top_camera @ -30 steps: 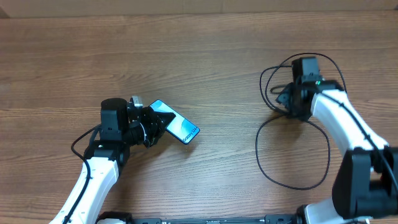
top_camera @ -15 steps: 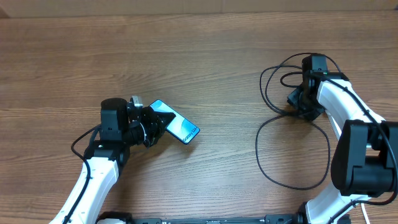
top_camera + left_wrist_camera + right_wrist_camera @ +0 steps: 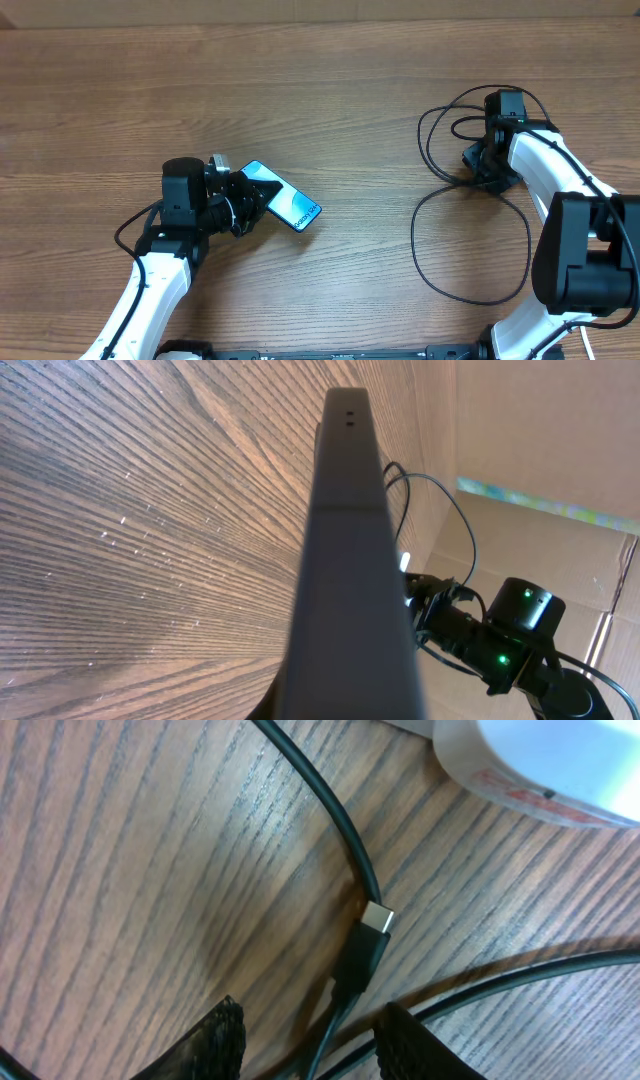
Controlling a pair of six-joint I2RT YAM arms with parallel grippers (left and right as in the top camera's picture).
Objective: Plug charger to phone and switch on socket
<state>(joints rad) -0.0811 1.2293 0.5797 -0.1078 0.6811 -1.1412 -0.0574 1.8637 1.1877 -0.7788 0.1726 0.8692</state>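
Left claw point(image 3: 245, 201) pinches the phone point(image 3: 290, 206) by one side. Well apart, the right claw point(image 3: 310, 1015) stands spread astride the charger point(image 3: 363, 948), its plug tip lying ungrasped on the surface point(image 3: 330, 90). Plugging in and switching the socket point(image 3: 540, 770) beyond are both left. Loose cable loops could snag.

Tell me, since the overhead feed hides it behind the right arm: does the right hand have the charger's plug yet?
Observer: No. Right wrist view: the USB-C plug lies on the table just ahead of the open right hand, ungrasped.
Operator: Socket nearby?
Observer: Yes, a white power strip with red marks sits just beyond the plug.
Operator: And the phone?
Observer: Left wrist view: the phone is edge-on in the left hand, pointing toward the right arm.
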